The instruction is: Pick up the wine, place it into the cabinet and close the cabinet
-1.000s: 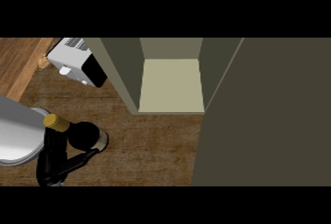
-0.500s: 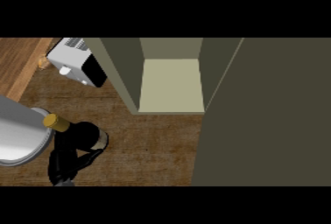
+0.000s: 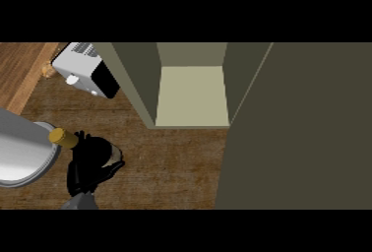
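Note:
The wine bottle [image 3: 64,138] stands at the lower left of the counter. Its gold cap shows, and a bit of its body beside my hand; the rest is hidden. My left hand [image 3: 91,165] comes in from the lower edge with its black fingers curled round the bottle. The cabinet [image 3: 193,96] stands open at the top centre, with a pale shelf inside. Its dark door [image 3: 305,128] swings out and fills the right side of the view. My right hand does not show.
A round silver pot [image 3: 22,157] sits at the left edge, touching the bottle's cap. A white and black appliance [image 3: 87,74] stands at the upper left beside the cabinet's side wall. Brown counter [image 3: 174,167] lies between my hand and the door.
My left hand has shifted slightly to the right; the bottle has not moved. The cabinet and its door have not moved.

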Robot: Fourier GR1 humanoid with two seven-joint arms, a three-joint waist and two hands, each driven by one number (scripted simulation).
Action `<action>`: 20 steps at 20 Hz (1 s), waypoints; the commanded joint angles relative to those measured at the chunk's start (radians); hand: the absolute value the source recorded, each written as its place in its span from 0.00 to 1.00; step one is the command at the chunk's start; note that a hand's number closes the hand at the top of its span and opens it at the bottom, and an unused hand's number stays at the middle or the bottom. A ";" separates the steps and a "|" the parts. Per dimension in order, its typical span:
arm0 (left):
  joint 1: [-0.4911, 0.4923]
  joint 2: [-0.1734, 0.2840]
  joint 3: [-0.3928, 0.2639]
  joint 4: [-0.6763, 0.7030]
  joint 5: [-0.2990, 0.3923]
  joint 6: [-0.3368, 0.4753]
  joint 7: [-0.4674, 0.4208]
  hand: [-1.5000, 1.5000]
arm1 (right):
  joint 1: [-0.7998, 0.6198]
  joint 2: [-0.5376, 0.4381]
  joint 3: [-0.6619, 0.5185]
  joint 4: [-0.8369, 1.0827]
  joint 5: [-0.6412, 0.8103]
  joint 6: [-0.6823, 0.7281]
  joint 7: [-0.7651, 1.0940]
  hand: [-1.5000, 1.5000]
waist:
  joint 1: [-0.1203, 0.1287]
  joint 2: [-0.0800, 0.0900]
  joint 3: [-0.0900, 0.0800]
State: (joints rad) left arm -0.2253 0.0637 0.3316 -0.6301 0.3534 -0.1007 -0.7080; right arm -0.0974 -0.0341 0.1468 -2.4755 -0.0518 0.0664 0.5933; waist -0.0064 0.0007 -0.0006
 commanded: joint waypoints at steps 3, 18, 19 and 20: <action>-0.040 0.010 -0.016 0.036 0.002 0.008 -0.036 0.00 | -0.055 -0.010 -0.047 -0.031 -0.086 -0.004 0.065 0.00 | 0.003 0.000 0.000; -0.142 0.010 -0.001 0.100 0.086 -0.028 -0.024 1.00 | 0.072 0.007 -0.021 -0.042 -0.056 0.030 -0.013 0.00 | 0.004 -0.002 0.001; -0.166 0.002 0.002 0.163 0.079 -0.034 -0.057 1.00 | 0.020 0.002 -0.002 -0.074 -0.052 0.012 0.064 0.00 | 0.000 0.000 0.000; -0.164 0.042 0.003 0.125 0.091 -0.060 -0.001 1.00 | 0.027 0.027 0.084 -0.109 0.033 -0.021 0.105 0.00 | 0.002 -0.002 0.000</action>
State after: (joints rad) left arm -0.3829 0.0825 0.3449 -0.4851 0.4302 -0.1235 -0.7531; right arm -0.0925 -0.0262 0.1583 -2.4786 -0.0508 0.0708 0.6286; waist -0.0058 0.0002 -0.0003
